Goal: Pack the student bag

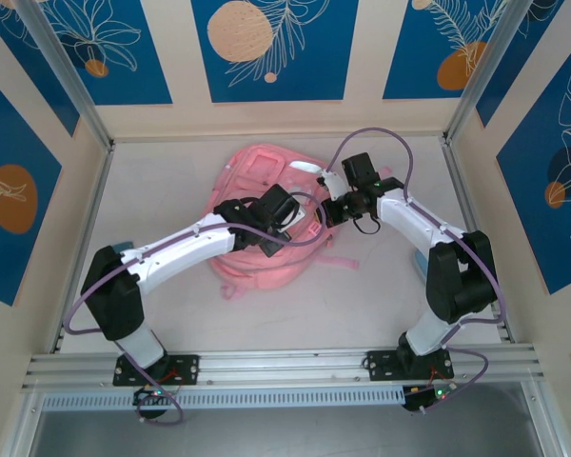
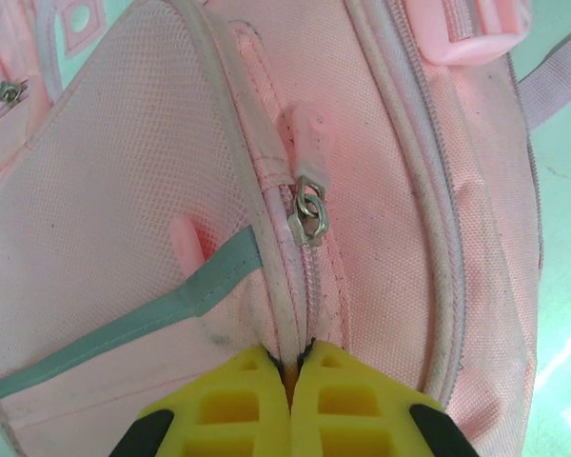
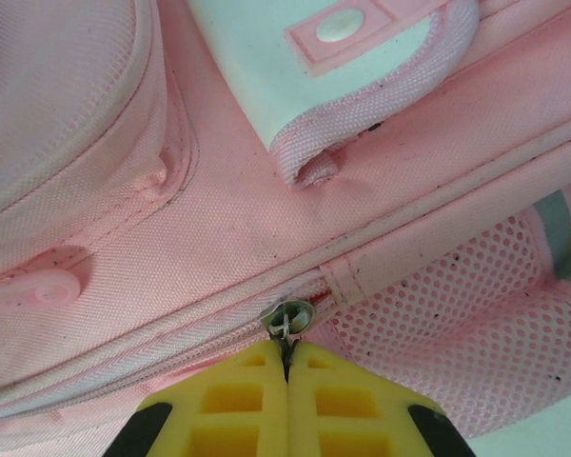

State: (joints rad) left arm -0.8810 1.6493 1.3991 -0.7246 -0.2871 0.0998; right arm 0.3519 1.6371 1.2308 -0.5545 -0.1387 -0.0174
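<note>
- The student bag (image 1: 252,167) lies flat in the middle of the table (image 1: 162,190), one edge close to the back wall, with both arms reaching in over it.
- The left gripper (image 2: 290,367) is on the bag's front. Its yellow fingers are pressed together on the zip seam, just below a small metal slider (image 2: 311,214). A grey reflective strip (image 2: 162,312) runs off to one side of that seam.
- The right gripper (image 3: 286,354) is at the bag's far side. Its fingers are closed tight on a metal zip pull (image 3: 287,322), right beside the mesh pocket (image 3: 438,314).
- From where I stand, the pull is the weak spot. It is thin and slick, and a tug at a poor angle could slide it out of the fingers.
- The cloth is soft, so if the left pinch lets go, the whole bag may drag along with the pull and the zip would not run.
- Fabric bunching under the slider could jam it.
- Both zip lines I can see look closed, so I cannot tell what the compartments hold.
- The mesh pocket lies slack against the bag, and I can make out nothing in it.
</note>
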